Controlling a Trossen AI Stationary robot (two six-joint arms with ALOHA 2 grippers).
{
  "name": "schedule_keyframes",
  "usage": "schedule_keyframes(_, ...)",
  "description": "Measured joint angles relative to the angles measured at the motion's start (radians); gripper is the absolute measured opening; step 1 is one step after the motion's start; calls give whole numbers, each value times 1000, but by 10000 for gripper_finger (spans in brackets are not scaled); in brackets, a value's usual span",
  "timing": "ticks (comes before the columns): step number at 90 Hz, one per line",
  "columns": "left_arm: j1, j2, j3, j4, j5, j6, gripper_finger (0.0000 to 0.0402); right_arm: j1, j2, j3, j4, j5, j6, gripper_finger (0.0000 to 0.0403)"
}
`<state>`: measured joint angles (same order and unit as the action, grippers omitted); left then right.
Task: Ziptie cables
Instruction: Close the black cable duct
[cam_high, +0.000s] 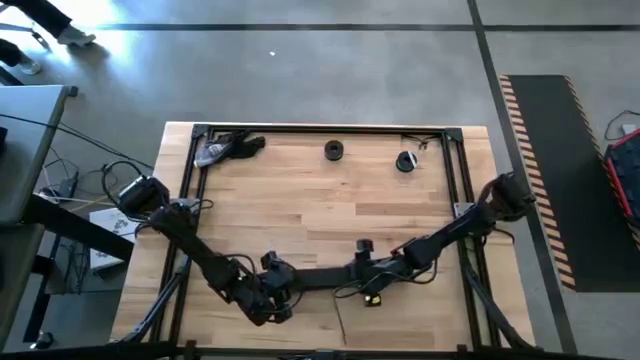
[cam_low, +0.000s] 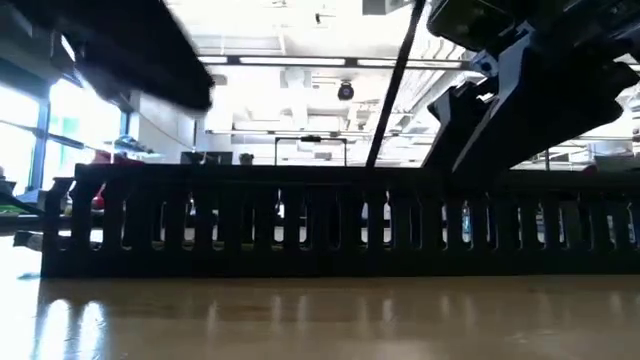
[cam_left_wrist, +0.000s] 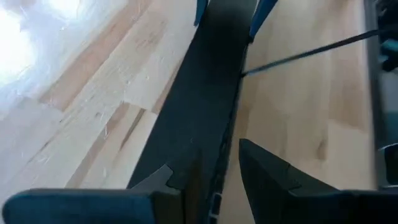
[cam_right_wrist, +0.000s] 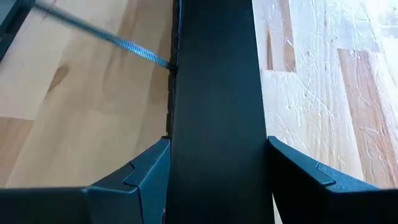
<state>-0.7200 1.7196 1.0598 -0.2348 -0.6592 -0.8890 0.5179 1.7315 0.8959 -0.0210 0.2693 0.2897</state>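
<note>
Right gripper (cam_right_wrist: 217, 180) sat with its two dark fingers (cam_right_wrist: 130, 180) spread to either side of the long black slotted channel (cam_right_wrist: 214, 93), one finger close against each side wall; whether they actually pressed the walls could not be told. Left gripper (cam_left_wrist: 211, 180) hovered over the same channel (cam_left_wrist: 205, 112) at its other end, jaws also parted, one finger (cam_left_wrist: 273, 180) above it and the other beside it. From above, both arms met low on the wooden table (cam_high: 300, 200), near its front edge: left gripper (cam_high: 272, 290) at the channel's left end, right gripper (cam_high: 375, 272) at its right end, the channel (cam_high: 320, 278) lying flat between them. A thin ribbed strip (cam_right_wrist: 106, 37), like a zip tie, ran slantwise across the wood and met the channel's side; it showed as a dark line (cam_left_wrist: 311, 53) from the left wrist. The cables themselves could not be made out in any view. Level view showed the channel's slotted wall (cam_low: 330, 235) across the whole width. Two small dark round objects (cam_high: 333, 150) sat near the table's far edge, well apart from the arms.
</note>
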Motion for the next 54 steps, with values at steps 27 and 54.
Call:
schedule_keyframes(27,-23,-34,0,-12,3,0,90,0,-18,35,-12,-45,-7,204)
schedule_keyframes(54,-36,22,0,-15,4,-59,90,0,43,37,-15,-85,-20,203)
